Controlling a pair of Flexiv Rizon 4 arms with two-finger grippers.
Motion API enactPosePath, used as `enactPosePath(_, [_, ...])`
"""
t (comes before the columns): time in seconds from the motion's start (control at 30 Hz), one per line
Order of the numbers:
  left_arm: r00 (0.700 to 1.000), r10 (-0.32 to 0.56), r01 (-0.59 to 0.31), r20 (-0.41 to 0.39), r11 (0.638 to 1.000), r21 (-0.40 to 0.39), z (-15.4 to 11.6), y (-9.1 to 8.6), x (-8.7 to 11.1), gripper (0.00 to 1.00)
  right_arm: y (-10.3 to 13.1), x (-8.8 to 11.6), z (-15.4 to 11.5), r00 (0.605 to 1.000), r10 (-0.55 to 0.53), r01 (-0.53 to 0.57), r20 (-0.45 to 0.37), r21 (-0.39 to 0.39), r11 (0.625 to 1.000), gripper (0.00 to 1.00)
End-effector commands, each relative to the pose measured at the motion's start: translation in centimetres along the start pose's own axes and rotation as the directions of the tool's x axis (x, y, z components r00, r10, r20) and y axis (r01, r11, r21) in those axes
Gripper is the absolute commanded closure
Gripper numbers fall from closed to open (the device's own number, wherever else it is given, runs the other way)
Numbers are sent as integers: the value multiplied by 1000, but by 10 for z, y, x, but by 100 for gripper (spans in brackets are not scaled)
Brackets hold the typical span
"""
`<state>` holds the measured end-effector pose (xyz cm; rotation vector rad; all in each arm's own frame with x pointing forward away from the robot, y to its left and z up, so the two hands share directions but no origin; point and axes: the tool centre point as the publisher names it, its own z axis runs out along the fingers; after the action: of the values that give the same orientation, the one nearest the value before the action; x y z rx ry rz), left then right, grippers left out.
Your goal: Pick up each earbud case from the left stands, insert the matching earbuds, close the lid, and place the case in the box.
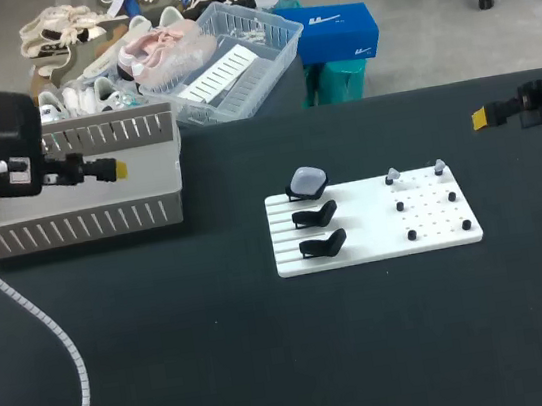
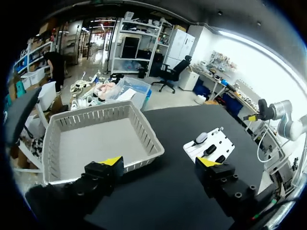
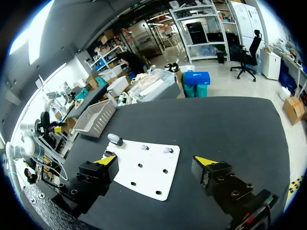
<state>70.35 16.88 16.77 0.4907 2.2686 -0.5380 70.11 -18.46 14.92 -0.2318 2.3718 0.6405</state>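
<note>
The earbud case (image 1: 308, 180) sits on the far one of three black stands (image 1: 317, 217). The other two stands hold nothing. The stands are in a row on one side of a white board (image 1: 438, 240), the side nearer the left end effector (image 2: 159, 163). Two small pale earbuds (image 1: 393, 177) stand on pegs on the other side of the board, nearer the right end effector (image 3: 155, 161). The board lies flat on the dark surface (image 1: 274, 364), between the two end effectors and well apart from both.

The right end effector points at the board. The case is ahead of it, past the earbuds. Its two yellow-tipped fingers are spread wide and nothing is in them.

The left end effector is up above the surface, beside the grey box (image 1: 82, 224) with slits in its walls. The box is right ahead of it, and the board with the case is farther off, ahead of its other finger. Its fingers are spread wide too, and they hold nothing
</note>
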Motion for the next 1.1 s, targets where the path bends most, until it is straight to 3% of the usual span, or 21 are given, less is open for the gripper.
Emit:
enactPosePath(0.03, [990, 114, -122, 80, 988, 99, 6, -6, 1, 0, 0, 0, 0, 1000, -1, 1, 0, 0, 1000, 0])
enactPosePath(0.23, [931, 311, -355, 193, 895, 270, 11, -19, -1, 0, 0, 0, 0, 1000, -1, 1, 0, 0, 1000, 0])
enactPosePath(0.37, [895, 375, -440, 241, 830, 342, 17, -26, -2, 0, 0, 0, 0, 1000, -1, 1, 0, 0, 1000, 0])
enactPosePath(0.6, [824, 475, -565, 309, 719, 404, 29, -40, -2, 0, 0, 0, 0, 1000, -1, 1, 0, 0, 1000, 0])
enactPosePath(0.73, [771, 527, -636, 357, 661, 398, 35, -47, -1, 0, 0, 0, 0, 1000, -1, 1, 0, 0, 1000, 0])
enactPosePath(0.9, [690, 605, -724, 398, 564, 397, 50, -57, 1, 0, 0, 0, 0, 1000, -1, 1, 0, 0, 1000, 0])
enactPosePath(0.93, [677, 615, -736, 404, 559, 382, 54, -59, 0, 0, 0, 0, 0, 1000, -1, 1, 0, 0, 1000, 0])
enactPosePath(0.97, [672, 618, -741, 409, 547, 391, 57, -61, 0, 0, 0, 0, 0, 1000, -1, 1, 0, 0, 1000, 0])
enactPosePath(1.1, [692, 604, -721, 395, 555, 415, 69, -71, -5, 0, 0, 0, 0, 1000, -1, 1, 0, 0, 1000, 0])
